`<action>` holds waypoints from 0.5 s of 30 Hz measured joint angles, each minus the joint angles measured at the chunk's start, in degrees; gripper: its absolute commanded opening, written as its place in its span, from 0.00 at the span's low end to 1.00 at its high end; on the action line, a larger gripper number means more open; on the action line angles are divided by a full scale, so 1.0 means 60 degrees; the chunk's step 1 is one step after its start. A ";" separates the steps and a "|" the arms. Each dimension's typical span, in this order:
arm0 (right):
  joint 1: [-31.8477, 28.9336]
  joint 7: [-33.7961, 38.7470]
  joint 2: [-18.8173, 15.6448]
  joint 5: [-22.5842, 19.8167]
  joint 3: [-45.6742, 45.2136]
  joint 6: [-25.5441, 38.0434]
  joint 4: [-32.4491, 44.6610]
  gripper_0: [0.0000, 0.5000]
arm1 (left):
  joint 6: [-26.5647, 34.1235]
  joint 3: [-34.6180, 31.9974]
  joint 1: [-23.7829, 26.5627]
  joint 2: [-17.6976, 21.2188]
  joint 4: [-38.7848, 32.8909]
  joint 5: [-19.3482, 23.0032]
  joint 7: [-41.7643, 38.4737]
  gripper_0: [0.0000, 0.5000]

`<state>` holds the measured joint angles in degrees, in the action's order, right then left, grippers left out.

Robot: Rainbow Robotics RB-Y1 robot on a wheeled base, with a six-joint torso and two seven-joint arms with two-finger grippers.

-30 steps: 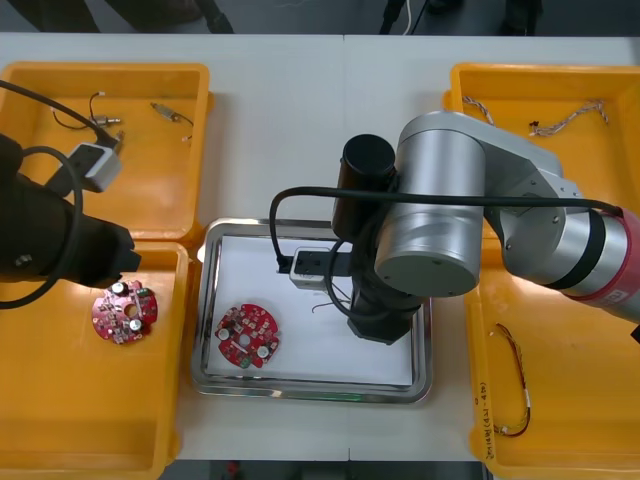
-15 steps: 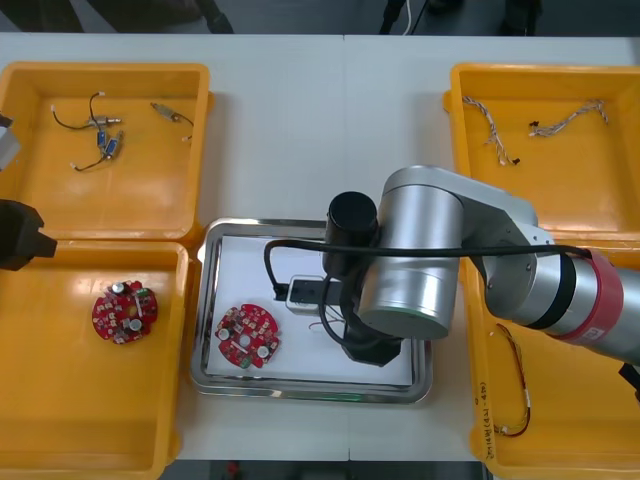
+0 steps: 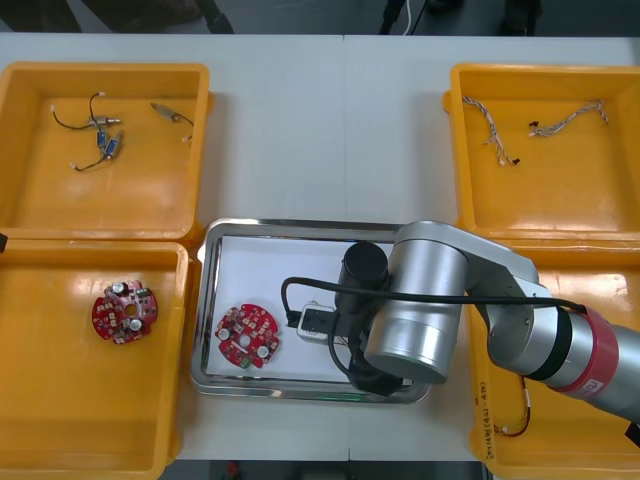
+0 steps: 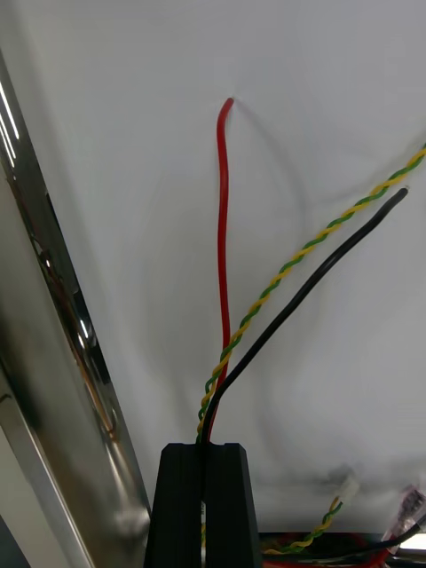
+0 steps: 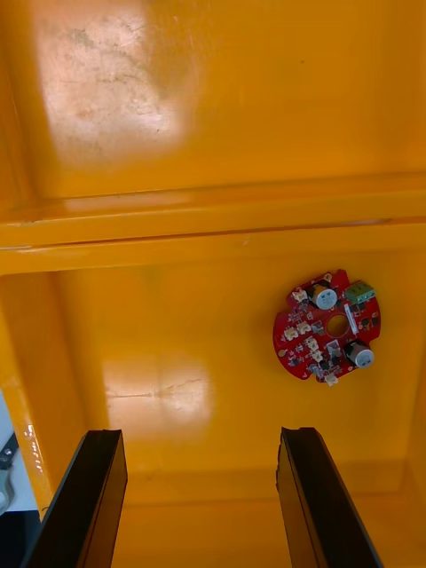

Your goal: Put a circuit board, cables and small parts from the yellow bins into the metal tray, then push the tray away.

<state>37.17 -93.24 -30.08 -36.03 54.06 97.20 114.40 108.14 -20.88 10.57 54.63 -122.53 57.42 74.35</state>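
Snugly inside the right tool (image 4: 203, 453), cables (image 4: 224, 222) over the metal tray (image 4: 53, 355).

From the front camera, above the arms, we look steeply down on the whole worktop (image 3: 300, 120), its far edge at the top. From the left wrist we look down past the left gripper (image 5: 200, 431), jaws apart, into the near left yellow bin (image 3: 60, 400) from some way above its floor; this view and the front one share that bin's circuit board (image 3: 125, 312). From the right wrist we sit very close, sighting along the right gripper (image 4: 202, 448), jaws pinched on cables (image 4: 222, 266), over the metal tray (image 3: 250, 270) with its white floor and shiny rim, which the front view also covers.
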 measured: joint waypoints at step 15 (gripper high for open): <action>-0.0168 -0.0001 0.0262 0.1026 0.0001 -0.0435 -0.0001 0.93 | -0.0247 0.0153 0.0841 0.0000 0.1277 -0.0139 0.0000 1.00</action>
<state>36.17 -93.25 -28.50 -29.87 54.06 94.59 114.39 106.66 -19.96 15.62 54.63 -114.87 56.59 74.36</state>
